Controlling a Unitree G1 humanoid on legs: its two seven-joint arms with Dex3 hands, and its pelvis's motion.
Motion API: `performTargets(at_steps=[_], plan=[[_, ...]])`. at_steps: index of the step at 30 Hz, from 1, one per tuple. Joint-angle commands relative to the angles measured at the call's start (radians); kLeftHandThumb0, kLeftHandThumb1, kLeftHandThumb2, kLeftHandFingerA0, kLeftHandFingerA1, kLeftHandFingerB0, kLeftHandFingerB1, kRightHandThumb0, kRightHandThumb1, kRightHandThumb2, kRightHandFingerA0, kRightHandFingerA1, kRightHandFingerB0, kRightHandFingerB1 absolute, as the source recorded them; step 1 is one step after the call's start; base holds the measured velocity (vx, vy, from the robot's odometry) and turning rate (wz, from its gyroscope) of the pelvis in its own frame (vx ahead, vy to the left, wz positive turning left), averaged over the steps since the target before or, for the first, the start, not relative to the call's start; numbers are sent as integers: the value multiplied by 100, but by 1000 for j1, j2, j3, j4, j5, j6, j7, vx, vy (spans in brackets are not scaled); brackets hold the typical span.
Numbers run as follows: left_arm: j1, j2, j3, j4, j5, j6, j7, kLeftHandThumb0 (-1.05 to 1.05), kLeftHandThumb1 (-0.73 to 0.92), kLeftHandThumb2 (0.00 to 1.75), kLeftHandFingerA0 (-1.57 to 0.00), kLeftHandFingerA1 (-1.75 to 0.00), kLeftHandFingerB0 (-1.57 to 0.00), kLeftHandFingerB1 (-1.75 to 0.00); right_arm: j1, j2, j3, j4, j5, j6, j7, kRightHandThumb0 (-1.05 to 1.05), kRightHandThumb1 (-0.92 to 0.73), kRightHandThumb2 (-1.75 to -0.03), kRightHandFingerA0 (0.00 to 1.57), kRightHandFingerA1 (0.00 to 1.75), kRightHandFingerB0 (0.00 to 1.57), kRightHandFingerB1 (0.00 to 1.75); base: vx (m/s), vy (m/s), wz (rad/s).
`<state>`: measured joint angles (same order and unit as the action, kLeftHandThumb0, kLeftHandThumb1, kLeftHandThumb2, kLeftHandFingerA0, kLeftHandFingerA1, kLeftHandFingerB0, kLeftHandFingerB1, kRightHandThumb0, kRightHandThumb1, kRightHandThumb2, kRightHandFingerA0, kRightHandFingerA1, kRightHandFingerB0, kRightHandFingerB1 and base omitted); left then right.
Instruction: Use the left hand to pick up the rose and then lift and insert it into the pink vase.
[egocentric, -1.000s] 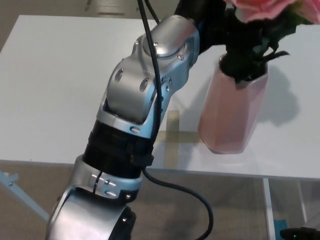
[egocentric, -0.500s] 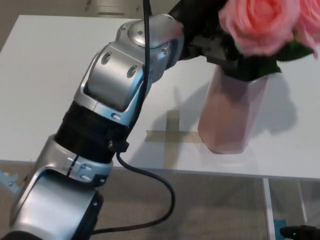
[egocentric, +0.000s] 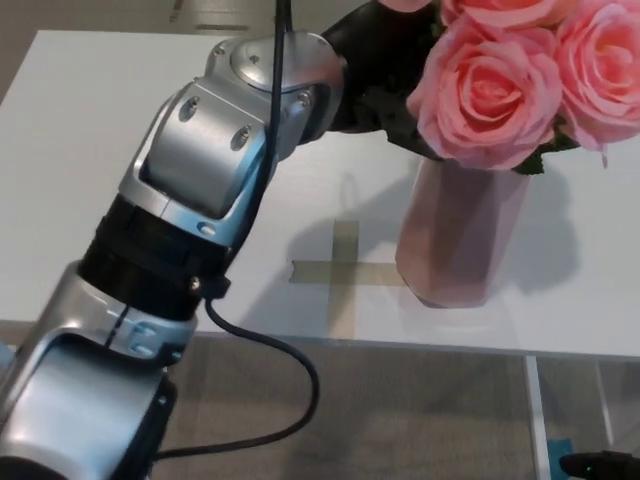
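Since the rose is light with soft petals that crush easily, grab the stem, not the blooms. It's sitting over the pink vase on the desk. Left hand is mostly hidden, so can't tell about the fingers.

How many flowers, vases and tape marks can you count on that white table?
Roses: 3 blooms showing, one cut off at the top edge
Vase: 1
Tape cross: 1
Total: 5
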<state>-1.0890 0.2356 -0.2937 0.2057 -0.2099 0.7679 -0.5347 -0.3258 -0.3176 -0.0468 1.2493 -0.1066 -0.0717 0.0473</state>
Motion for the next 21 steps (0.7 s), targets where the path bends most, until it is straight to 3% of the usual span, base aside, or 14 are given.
performTargets(at_steps=[1, 13, 16, 18, 19, 21], plan=[[-78, 77, -32, 48, 1, 8, -179, -75, 43, 81, 0, 0, 0, -1, 4, -6, -1, 3, 1, 13, 6, -33, -66, -59, 58, 41, 53, 39, 0, 0, 0], [-219, 220, -214, 138, 111, -106, -381, -74, 42, 82, 0, 0, 0, -1, -1, -5, -1, 9, -1, 16, 5, -34, -66, -59, 59, 41, 53, 39, 0, 0, 0], [-256, 245, -278, 123, 150, -111, -421, -70, 38, 82, 0, -7, 0, -7, 1, -6, 2, 6, -3, 15, 4, -34, -66, -59, 59, 41, 53, 39, 0, 0, 0], [-274, 263, -333, 97, 190, -130, -445, -81, 35, 72, 0, -15, 0, -5, 0, -5, 2, 5, -3, 12, 7, -33, -66, -59, 58, 41, 53, 39, 0, 0, 0], [-282, 266, -351, 95, 201, -134, -453, -68, 38, 83, -6, -20, 0, -6, -1, -5, 2, 5, -2, 12, 7, -33, -66, -59, 58, 41, 52, 39, 0, 0, 0], [-291, 268, -370, 96, 214, -138, -465, -68, 38, 83, -6, -20, 0, -6, -2, -4, 0, 5, -1, 14, 7, -33, -66, -59, 58, 41, 52, 39, 0, 0, 0]])
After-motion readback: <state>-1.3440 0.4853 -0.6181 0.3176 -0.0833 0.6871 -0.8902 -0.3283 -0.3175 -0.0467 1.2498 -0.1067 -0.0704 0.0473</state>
